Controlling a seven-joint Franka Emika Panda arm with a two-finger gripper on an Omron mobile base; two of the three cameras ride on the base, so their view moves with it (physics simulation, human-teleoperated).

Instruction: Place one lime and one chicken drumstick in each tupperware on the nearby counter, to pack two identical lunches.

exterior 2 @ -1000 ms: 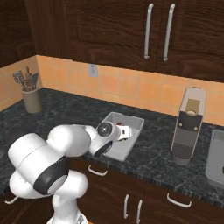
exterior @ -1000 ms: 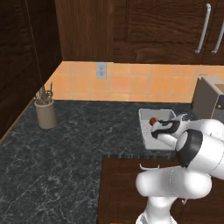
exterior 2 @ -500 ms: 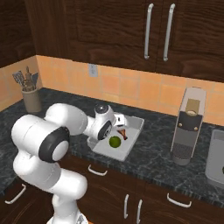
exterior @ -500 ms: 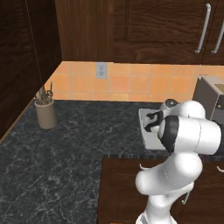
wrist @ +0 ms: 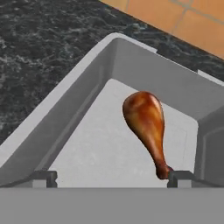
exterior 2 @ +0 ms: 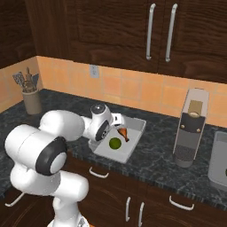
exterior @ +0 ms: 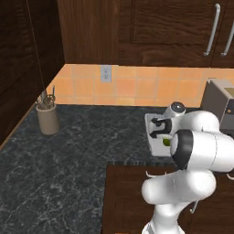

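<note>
The hand (wrist: pixel 109 177) stands wide open with nothing between its fingers, low over the back left part of a grey tub (exterior 2: pixel 133 146) that sits on the dark desk (exterior 2: pixel 155 162). In the hand view a brown chicken drumstick (wrist: pixel 146 127) lies on the floor of the tub (wrist: pixel 65 118), with its plump end toward 11 o'clock and its thin bone toward 5 o'clock, just beside one fingertip (wrist: pixel 180 177). In the right base view a green lime (exterior 2: pixel 115 142) lies in the same tub at 7 o'clock from the drumstick (exterior 2: pixel 123 133), near it, and a coffee machine (exterior 2: pixel 190 126) stands on the desk at 3 o'clock, well apart from the tub.
</note>
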